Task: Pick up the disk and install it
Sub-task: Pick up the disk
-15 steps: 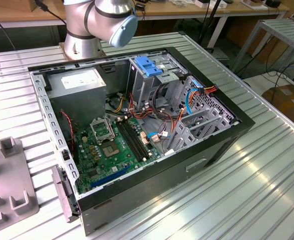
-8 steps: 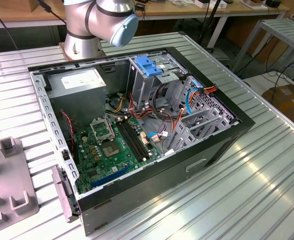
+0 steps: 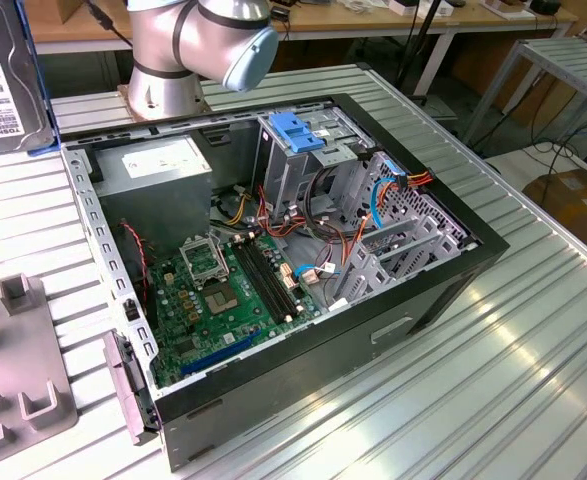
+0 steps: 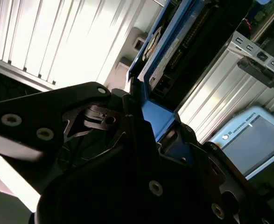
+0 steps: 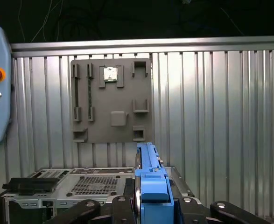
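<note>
Ribbed silver tabletop (image 3: pixel 533 340) carried an open black computer case (image 3: pixel 413 300). In the first wrist view the black gripper (image 5: pixel 153 201) pinched the grey, blue-railed disk (image 5: pixel 151 184). Seating it well probably meant squaring it to the grey metal drive cage (image 3: pixel 278 175), avoiding cables (image 3: pixel 374 200).

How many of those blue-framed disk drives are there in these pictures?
1. The disk is held in the gripper in both wrist views, and shows at the exterior view's upper left edge. More could be hidden inside the drive cage.
</note>
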